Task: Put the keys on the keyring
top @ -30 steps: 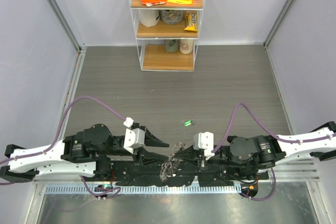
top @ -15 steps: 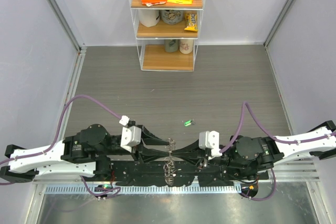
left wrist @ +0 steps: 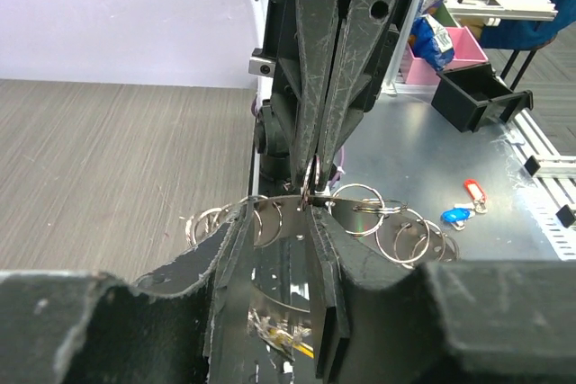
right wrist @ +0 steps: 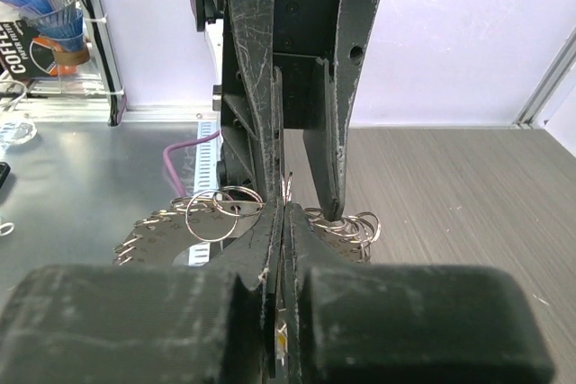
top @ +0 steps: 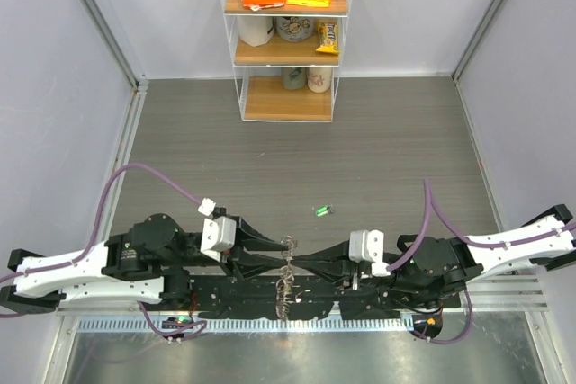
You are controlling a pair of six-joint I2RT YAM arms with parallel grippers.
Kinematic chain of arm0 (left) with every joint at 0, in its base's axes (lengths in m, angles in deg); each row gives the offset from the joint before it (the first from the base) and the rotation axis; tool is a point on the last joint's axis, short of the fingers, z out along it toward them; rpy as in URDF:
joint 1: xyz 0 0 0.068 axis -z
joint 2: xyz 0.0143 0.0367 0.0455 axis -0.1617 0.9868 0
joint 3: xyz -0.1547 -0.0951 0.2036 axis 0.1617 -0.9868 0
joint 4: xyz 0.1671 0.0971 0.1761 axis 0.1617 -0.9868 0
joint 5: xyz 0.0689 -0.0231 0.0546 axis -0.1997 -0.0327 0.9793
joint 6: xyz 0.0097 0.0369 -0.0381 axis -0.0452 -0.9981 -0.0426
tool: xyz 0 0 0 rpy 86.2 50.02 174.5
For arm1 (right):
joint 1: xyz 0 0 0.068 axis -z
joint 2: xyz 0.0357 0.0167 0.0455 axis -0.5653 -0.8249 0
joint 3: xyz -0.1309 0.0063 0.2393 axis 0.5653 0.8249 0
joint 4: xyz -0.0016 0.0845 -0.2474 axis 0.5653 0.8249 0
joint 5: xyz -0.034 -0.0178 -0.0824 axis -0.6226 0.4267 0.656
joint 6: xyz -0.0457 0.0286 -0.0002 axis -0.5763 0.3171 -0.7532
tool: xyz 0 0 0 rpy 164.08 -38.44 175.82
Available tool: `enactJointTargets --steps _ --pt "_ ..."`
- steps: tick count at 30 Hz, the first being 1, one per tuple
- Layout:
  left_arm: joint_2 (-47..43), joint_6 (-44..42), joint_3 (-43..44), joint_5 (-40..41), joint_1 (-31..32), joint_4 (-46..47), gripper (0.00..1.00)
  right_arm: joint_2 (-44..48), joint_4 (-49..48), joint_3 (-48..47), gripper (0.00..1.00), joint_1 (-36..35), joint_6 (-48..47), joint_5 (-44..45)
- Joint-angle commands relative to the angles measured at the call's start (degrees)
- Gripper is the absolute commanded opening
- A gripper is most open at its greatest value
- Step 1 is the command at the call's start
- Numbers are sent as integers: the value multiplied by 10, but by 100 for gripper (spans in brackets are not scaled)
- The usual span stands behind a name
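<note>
Well, both hands meet tip to tip at the 6 o'clock edge of the surface (top: 378,159). The left hand (left wrist: 281,220) is part open around the keyring (top: 286,283), silvery metal inside its gap. The right hand (right wrist: 284,211) is pinched tight on a thin loop of it. The green-headed key (top: 322,211) lies loose at the ring's 1 o'clock, apart
</note>
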Motion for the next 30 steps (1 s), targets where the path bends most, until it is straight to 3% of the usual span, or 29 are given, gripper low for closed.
enactJointTargets --steps 1,30 --pt "-3 6 0 -1 2 24 32 -2 -88 -8 6 -9 -28 10" --pt "5 21 10 -81 2 39 29 0 -100 9 6 -10 -49 38"
